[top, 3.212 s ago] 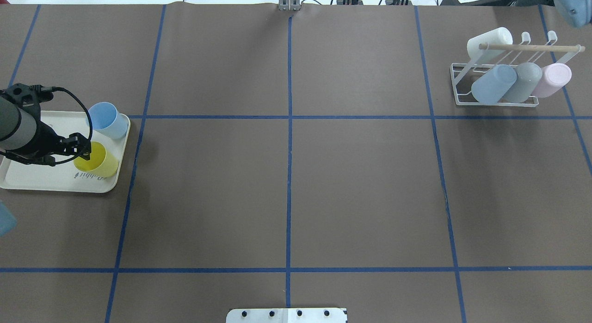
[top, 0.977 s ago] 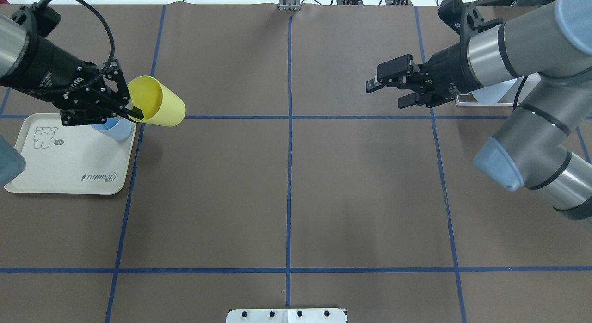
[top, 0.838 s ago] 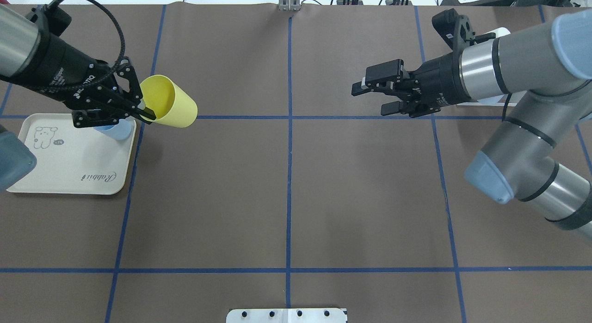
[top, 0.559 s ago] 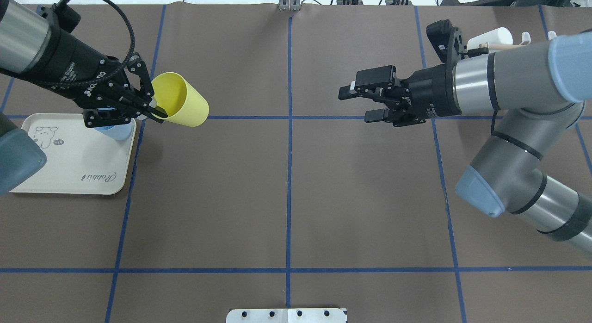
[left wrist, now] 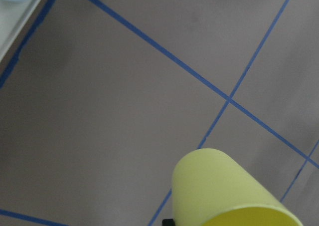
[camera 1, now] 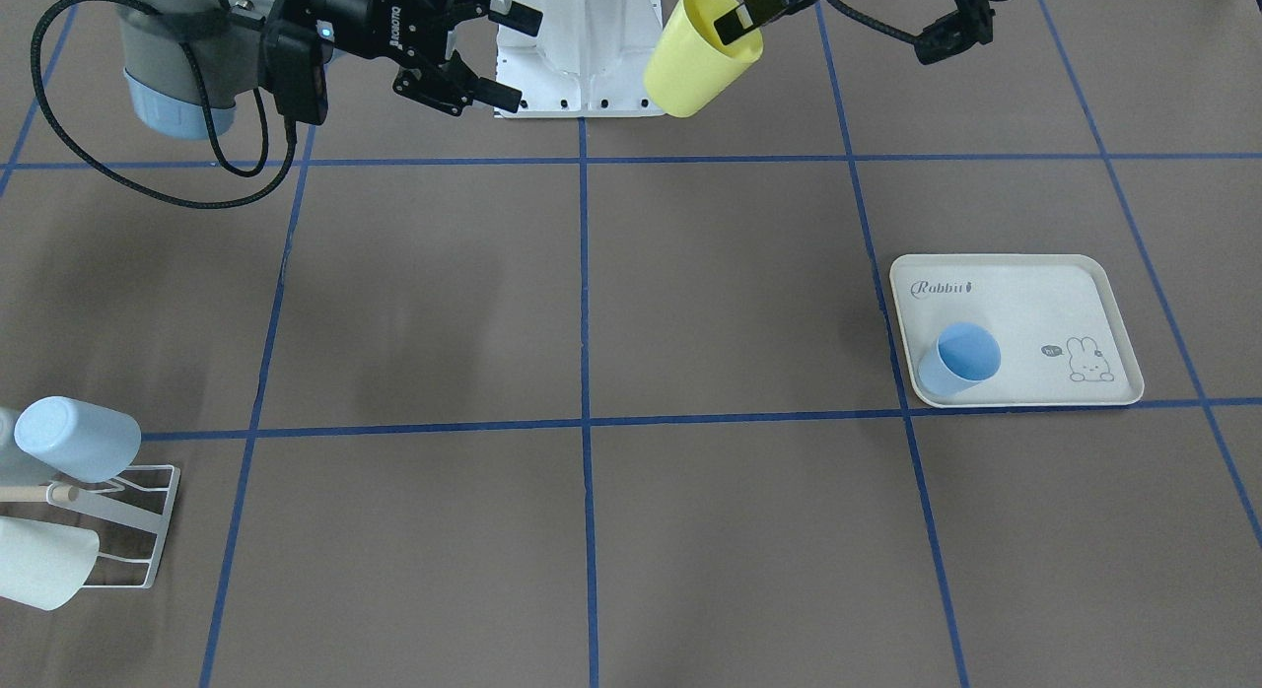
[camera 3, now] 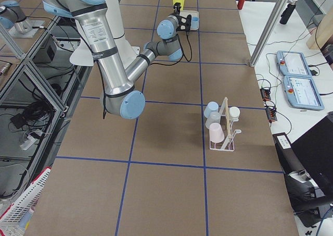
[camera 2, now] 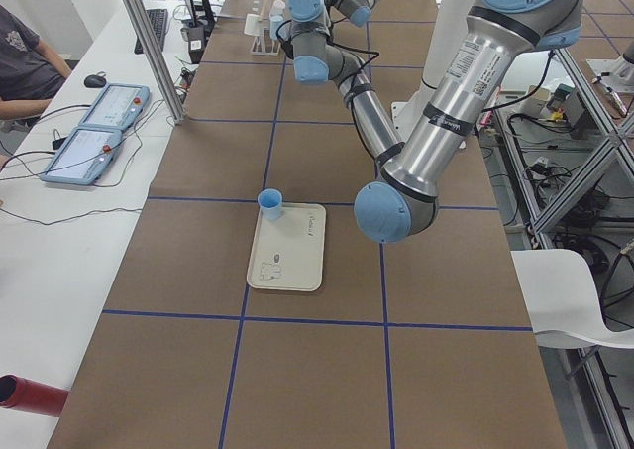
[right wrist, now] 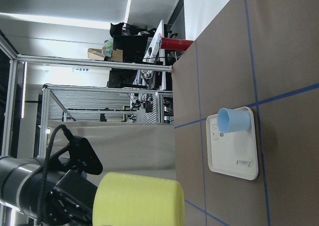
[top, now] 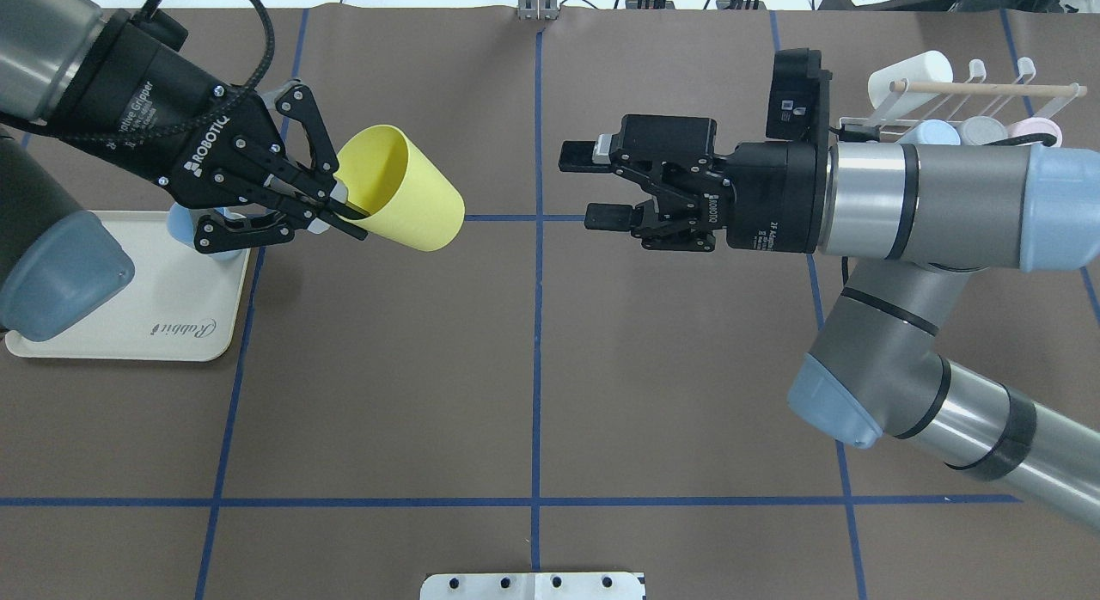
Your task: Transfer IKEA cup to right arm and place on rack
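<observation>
Yellow cup (top: 402, 190) is in the air over the table, left of the centre line, lying nearly on its side with the closed bottom pointing toward the right arm (top: 928, 205) and the mouth back at the left gripper (top: 331, 211). Left gripper pinches the cup's rim wall, one finger inside the mouth, one outside. Right gripper (top: 593, 184) faces it across the centre line, fingers spread, empty, still apart from the cup.

Step, as I judge it: pre-handover, both arms converging mid-table. Next move calls for closing the gap so the cup's bottom end sits between the right fingers, right pinching the body, and only then left letting go. Risk I'd guess: the thin rim pinch lets the cup pivot when touched.

Rack (top: 954, 110) is at the far right, partly behind the right arm, already holding several cups; the right side view shows it in full with four cups, though which prong is free is hard to tell at that size.

Views: the front view shows the finger inside the cup mouth, plus the blue cup (camera 1: 958, 361) upright on the tray (camera 1: 1025, 274), which the overhead mostly hides behind the left gripper. Right wrist view shows the cup side-on with the left gripper behind it, so roughly lined up. Left wrist view shows the cup body over bare table, plus part of the tray and blue cup, no right gripper.
</observation>
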Tool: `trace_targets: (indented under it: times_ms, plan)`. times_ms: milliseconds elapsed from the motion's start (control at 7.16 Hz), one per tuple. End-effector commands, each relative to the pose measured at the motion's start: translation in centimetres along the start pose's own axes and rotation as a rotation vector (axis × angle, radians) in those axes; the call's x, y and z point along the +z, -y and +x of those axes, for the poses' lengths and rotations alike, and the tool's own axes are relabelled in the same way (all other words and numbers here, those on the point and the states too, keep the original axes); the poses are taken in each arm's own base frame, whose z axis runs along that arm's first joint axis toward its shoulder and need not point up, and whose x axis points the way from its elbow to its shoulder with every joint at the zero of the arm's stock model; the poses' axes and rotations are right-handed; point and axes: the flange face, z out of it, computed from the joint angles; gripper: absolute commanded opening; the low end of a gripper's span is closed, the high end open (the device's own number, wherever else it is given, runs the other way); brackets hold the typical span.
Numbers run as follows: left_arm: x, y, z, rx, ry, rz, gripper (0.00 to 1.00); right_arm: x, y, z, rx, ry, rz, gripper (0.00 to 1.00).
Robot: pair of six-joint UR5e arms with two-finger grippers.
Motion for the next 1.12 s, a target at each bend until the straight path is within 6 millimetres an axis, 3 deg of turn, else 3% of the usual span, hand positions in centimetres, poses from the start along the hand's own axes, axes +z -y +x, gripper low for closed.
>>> trace_targets:
  times_ms: [0, 279, 559, 698, 838, 977]
  plan:
    - [0.8, -0.6, 0.4, -0.127, -0.186, -0.039, 0.00, -0.1, -0.3, -0.4, -0.028, 0.072, -0.010, 0.94]
    - [1.5, 2.3, 0.4, -0.305, -0.321, -0.139, 0.00, 0.4, -0.4, -1.5, -0.036, 0.103, -0.006, 0.94]
    - [2.1, 6.2, -1.4, -0.421, -0.355, -0.269, 0.00, 0.7, -0.5, -1.8, -0.035, 0.117, 0.000, 0.94]
    - [1.6, 6.3, -1.6, -0.521, -0.411, -0.367, 0.00, 1.2, -0.6, -2.3, -0.034, 0.137, 0.012, 0.94]
    - [1.2, 5.1, -1.3, -0.540, -0.417, -0.419, 0.00, 1.7, -0.5, -2.6, -0.035, 0.144, 0.014, 0.94]
    - [1.9, 4.3, -2.2, -0.569, -0.386, -0.484, 0.00, 1.9, -0.5, -2.3, -0.033, 0.143, 0.012, 0.94]
